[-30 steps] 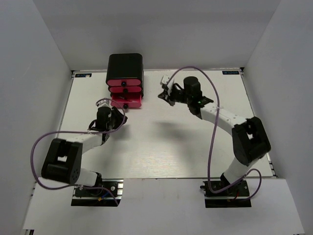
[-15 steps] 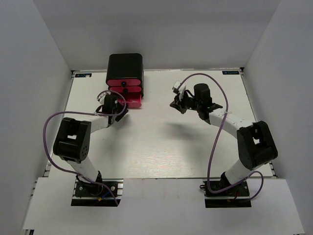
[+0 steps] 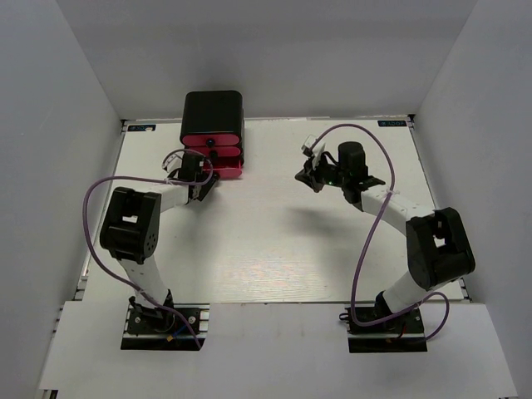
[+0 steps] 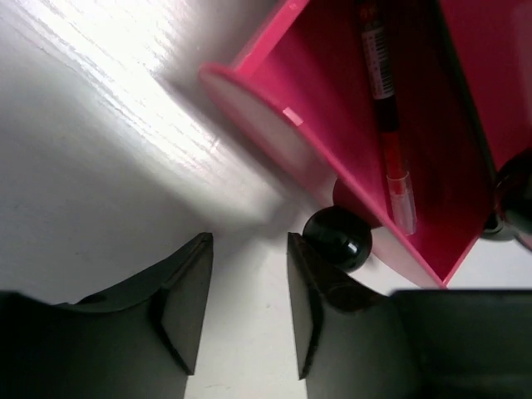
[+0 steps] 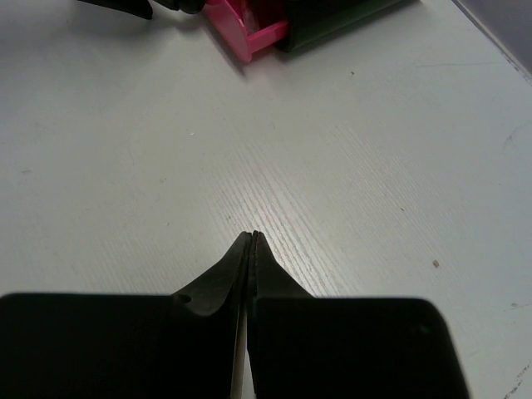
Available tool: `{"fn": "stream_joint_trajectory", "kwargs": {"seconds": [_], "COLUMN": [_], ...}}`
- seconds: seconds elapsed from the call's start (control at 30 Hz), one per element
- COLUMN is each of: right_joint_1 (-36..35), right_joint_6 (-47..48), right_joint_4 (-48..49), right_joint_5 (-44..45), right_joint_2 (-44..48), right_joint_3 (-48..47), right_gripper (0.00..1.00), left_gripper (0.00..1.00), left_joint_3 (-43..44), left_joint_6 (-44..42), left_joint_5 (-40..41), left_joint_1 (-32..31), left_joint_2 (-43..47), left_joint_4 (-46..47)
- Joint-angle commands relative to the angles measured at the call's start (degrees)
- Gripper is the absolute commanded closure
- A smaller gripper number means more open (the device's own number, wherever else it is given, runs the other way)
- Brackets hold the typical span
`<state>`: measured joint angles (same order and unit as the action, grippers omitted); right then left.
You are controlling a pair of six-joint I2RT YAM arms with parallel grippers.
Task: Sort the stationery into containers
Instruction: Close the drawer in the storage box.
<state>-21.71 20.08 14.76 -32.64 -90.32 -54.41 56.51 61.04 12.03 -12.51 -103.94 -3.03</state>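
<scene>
Cabinet (image 3: pixel 213 112) first in the overhead view: glossy black, at the far left-centre of the desk (image 3: pixel 274 249), its pink drawers (image 3: pixel 214 150) facing the arms. The left end effector (image 3: pixel 202 184) sits right at the front of the lowest drawer (image 3: pixel 218 170). The right end effector (image 3: pixel 305 174) hovers well apart from it, out to the right over bare desk.

Over to the left wrist view. The fingers (image 4: pixel 187 307) are spread and released, with nothing between them. The round black knob (image 4: pixel 337 237) sits just beyond the right-hand finger, not gripped. The lowest drawer stands pulled out, and a thin pen (image 4: pixel 384 108) with red parts lies lengthways inside it, clear tip toward the drawer front.

Now the right wrist view. This end effector is clenched, its two fingers pressed together tip to tip and holding nothing above the white desk. Far ahead, a corner of a pink drawer sticks out of the dark cabinet.
</scene>
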Motion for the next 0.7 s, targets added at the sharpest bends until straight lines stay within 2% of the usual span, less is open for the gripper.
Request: {"fn": "stream_joint_trajectory", "kwargs": {"seconds": [0.0, 0.13, 0.67], "right_joint_1": [0.62, 0.89, 1.94], "right_joint_6": [-0.65, -0.39, 0.49], "right_joint_4": [1.93, 1.85, 1.50], "right_joint_5": [-1.28, -1.37, -1.72], "right_joint_2": [2.52, 2.70, 2.78], "right_joint_3": [0.54, 0.71, 1.15], "right_gripper": [1.00, 1.00, 1.00], "left_gripper": [0.46, 0.39, 0.31], "left_joint_3": [1.85, 4.21, 8.44], "left_joint_6": [1.71, 1.72, 5.32], "left_joint_5": [1.42, 0.89, 1.94], "left_joint_1": [0.12, 0.12, 0.12], "left_joint_2": [-1.52, -3.37, -5.48], "left_joint_4": [-2.16, -2.16, -3.30]}}
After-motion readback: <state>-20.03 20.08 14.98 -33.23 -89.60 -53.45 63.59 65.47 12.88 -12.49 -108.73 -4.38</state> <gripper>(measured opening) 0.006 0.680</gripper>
